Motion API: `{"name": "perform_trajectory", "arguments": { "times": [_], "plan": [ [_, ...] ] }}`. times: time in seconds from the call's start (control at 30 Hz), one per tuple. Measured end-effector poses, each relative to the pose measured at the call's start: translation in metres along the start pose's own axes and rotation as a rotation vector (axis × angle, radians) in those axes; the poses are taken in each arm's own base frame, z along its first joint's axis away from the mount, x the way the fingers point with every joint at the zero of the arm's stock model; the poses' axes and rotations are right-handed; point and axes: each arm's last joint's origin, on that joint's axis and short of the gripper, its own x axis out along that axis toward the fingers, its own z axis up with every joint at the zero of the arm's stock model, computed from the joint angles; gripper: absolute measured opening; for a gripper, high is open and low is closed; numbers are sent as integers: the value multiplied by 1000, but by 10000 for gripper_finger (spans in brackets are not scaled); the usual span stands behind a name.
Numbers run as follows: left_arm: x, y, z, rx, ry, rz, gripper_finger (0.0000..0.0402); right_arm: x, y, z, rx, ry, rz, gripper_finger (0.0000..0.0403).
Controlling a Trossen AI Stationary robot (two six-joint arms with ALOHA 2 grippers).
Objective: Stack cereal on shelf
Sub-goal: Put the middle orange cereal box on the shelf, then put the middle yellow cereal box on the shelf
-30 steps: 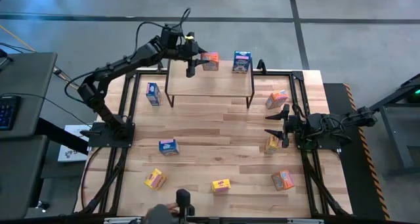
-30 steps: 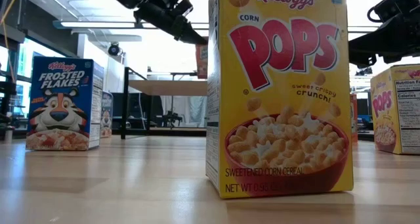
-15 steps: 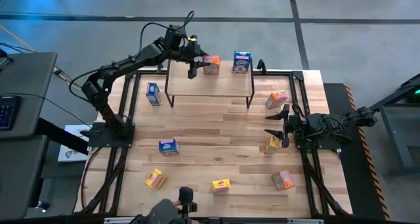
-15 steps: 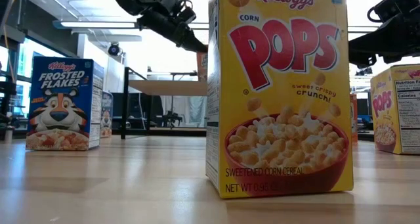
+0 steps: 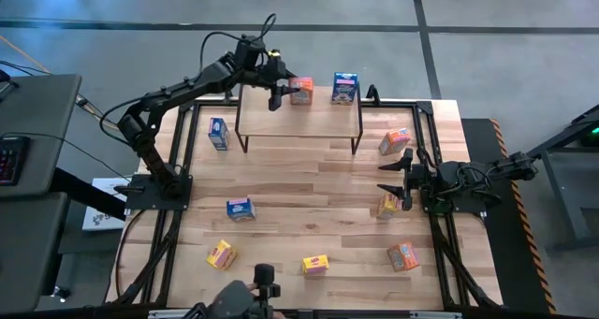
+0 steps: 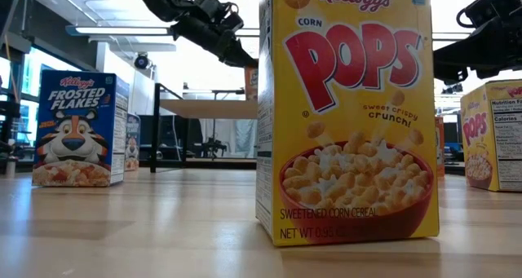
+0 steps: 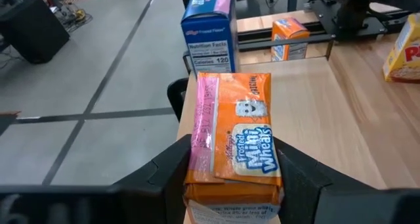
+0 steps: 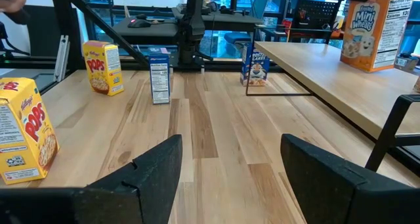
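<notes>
The left claw (image 7: 233, 158) is over the back left part of the shelf (image 5: 299, 123). Its two fingers press against the sides of an orange box (image 5: 300, 90), so it looks to be grasping it. The box seems to rest on the shelf top, close to the back edge.

To finish this step well, I would check that the box stands flat on its base before letting go. The fingers should then part evenly, so neither side drags it. The claw should back off straight and level, since a tall narrow carton tips easily. It must also keep clear of the blue box (image 5: 344, 88), which stands upright on the shelf near the orange one, towards the shelf's right end.

The orange box is a small cardboard carton with a pink band down one face and a wheat-biscuit print. It looks undented.

Seven more boxes are on the table (image 5: 309, 183), off the shelf. A blue one (image 5: 218, 133) stands just left of the shelf and an orange one (image 5: 395, 140) just right of it. Further in front of the shelf are a second blue one (image 5: 240, 209) and a yellow one (image 5: 387, 205). Two yellow boxes (image 5: 221, 254) (image 5: 315, 265) and an orange one (image 5: 403, 255) lie furthest from it.

The right claw (image 5: 393, 179) waits in front of the shelf's right end, released and with nothing between its fingers.
</notes>
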Motion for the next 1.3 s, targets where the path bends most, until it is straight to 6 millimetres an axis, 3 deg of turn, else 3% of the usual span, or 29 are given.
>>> {"name": "perform_trajectory", "arguments": {
  "times": [0.93,1.3],
  "plan": [
    [-1,3,2,-14,-27,24,248,0,0,0,0,0,0,252],
    [-17,2,15,9,-52,76,267,0,0,0,0,0,0,252]
  ]
}}
